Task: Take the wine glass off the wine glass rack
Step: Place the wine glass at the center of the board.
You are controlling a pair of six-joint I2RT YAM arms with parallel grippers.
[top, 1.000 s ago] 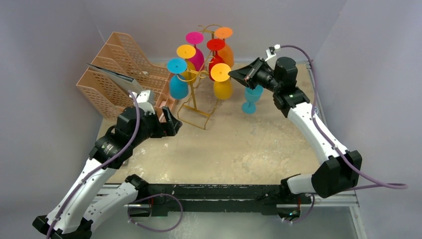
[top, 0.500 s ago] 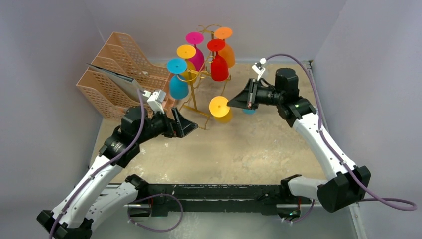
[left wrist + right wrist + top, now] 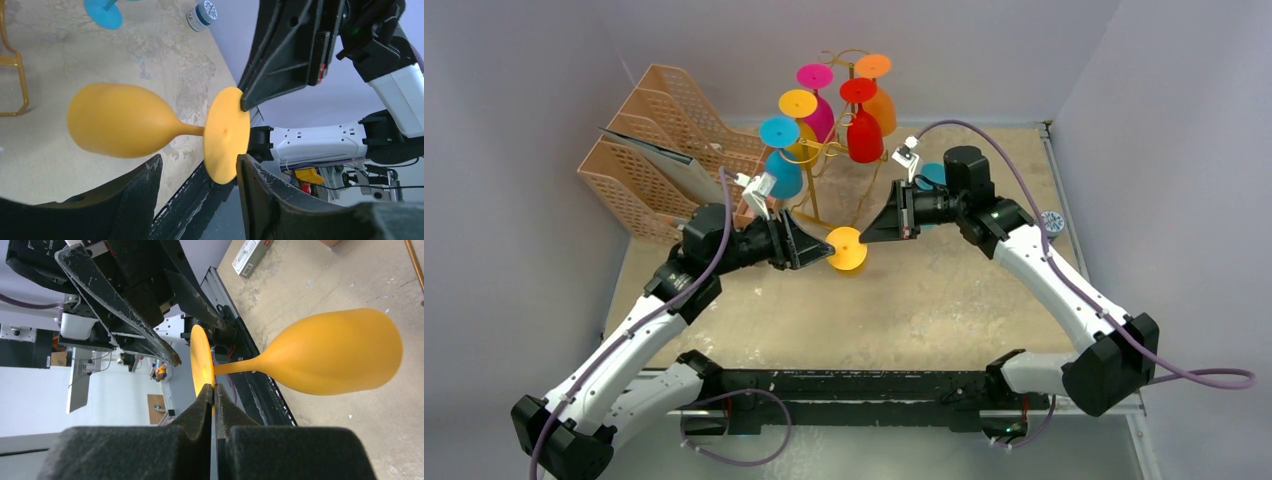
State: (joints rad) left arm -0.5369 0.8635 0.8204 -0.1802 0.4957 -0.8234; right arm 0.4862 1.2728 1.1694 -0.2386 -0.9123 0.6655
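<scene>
Hanging upside down above the bench (image 3: 924,300), the yellow wine glass (image 3: 125,122) is already clear of the wine glass rack (image 3: 812,205), so removal looks done; only a handover or set-down seems left. The right pincer (image 3: 214,390) pinches its foot rim; the left pincer (image 3: 197,160) stands open astride the foot. The glass is matte and opaque, with a rounded bowl.

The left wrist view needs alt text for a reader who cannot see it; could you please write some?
An orange wine glass hangs upside down above a tan table, its foot pinched at the rim by the right hand. The open left hand flanks the foot from below.
</scene>
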